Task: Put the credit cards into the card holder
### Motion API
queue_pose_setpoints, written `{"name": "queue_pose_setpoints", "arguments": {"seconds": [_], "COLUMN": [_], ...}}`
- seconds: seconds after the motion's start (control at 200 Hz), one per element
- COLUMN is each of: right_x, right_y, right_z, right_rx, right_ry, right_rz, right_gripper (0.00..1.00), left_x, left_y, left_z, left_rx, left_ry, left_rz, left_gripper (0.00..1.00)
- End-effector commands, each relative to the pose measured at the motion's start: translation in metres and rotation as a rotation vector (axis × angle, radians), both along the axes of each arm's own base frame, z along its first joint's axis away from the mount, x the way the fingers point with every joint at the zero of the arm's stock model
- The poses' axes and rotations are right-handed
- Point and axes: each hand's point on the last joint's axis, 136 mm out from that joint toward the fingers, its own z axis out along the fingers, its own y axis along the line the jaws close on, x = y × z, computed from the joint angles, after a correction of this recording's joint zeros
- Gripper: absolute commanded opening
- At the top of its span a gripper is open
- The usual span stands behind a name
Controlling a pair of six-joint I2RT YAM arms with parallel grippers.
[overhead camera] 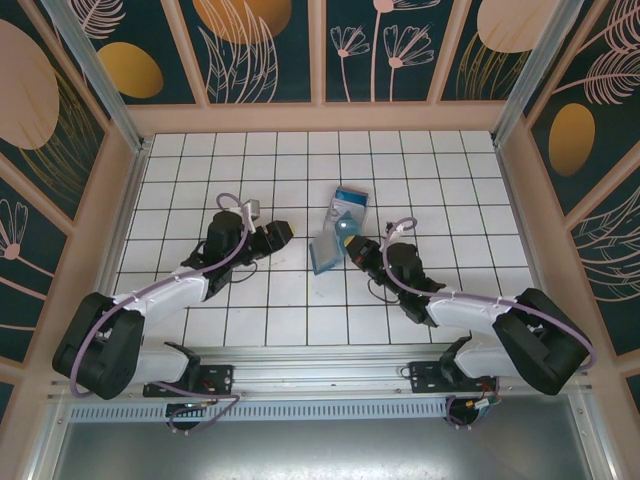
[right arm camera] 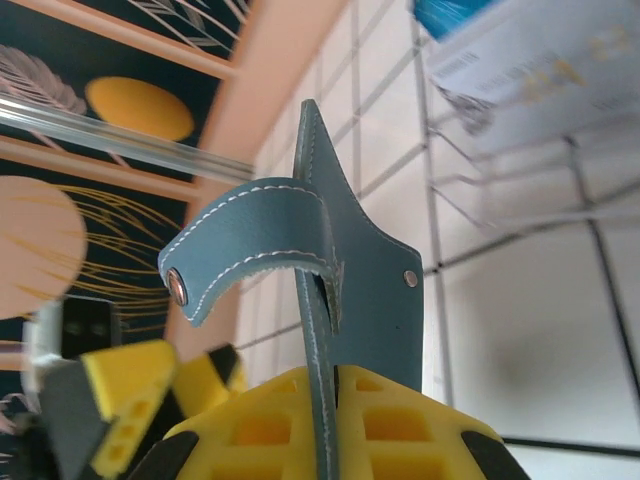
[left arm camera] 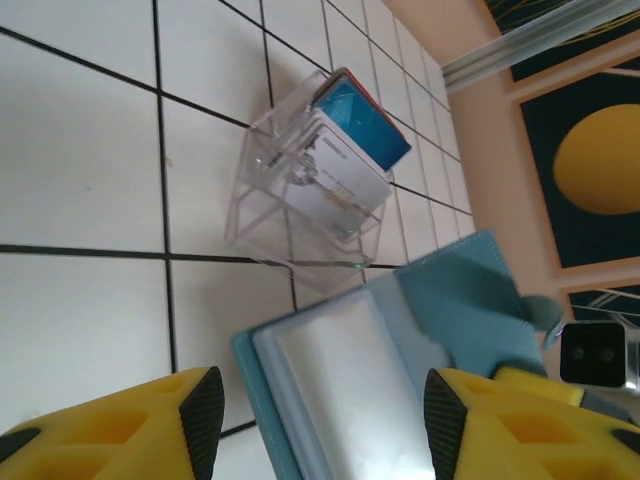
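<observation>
The credit cards stand on edge in a clear plastic tray (left arm camera: 290, 210): a blue card (left arm camera: 362, 122) behind a whitish-grey one (left arm camera: 340, 185). The teal card holder (left arm camera: 340, 385) is held open just in front of the tray, its clear sleeves facing my left gripper (left arm camera: 320, 420). That gripper is open, with the holder's sleeves seen between its yellow fingers (left arm camera: 200, 410) but not touched. My right gripper (right arm camera: 335, 400) is shut on the edge of the card holder (right arm camera: 365, 270), whose cover stands upright with its snap strap (right arm camera: 240, 250) curling left. From above, both grippers (overhead camera: 280, 232) (overhead camera: 350, 240) flank the card holder (overhead camera: 325, 253).
The clear tray (overhead camera: 350, 205) sits on the white tiled floor just beyond the holder, and also in the right wrist view (right arm camera: 520, 150). A peach wall and patterned panels (overhead camera: 320, 50) enclose the floor on three sides. Open tiles lie to the left and right.
</observation>
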Motion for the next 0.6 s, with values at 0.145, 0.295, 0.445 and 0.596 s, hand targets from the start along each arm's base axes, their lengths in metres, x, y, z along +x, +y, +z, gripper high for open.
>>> {"name": "queue_pose_setpoints", "arguments": {"seconds": [0.145,0.295,0.445,0.596], "right_x": [0.008,0.008,0.008,0.009], "right_y": [0.003,0.007,0.002,-0.001], "right_z": [0.08,0.102,0.119,0.132], "right_rx": [0.224,0.244,0.302,0.312], "right_ry": [-0.163,-0.2,-0.237,-0.269], "right_rz": [0.06,0.09,0.105,0.103], "right_gripper": [0.0,0.0,0.0,0.0], "left_x": [-0.013,-0.019,-0.018,-0.016], "left_y": [-0.015,-0.029,-0.033,-0.032], "left_z": [0.045,0.068,0.07,0.07], "left_rx": [-0.311,-0.46,-0.462,-0.455], "left_ry": [-0.041,-0.054,-0.06,-0.068], "left_rz": [-0.055,-0.159,-0.176,-0.166], "left_gripper": [0.55,0.53,0.52,0.53]}}
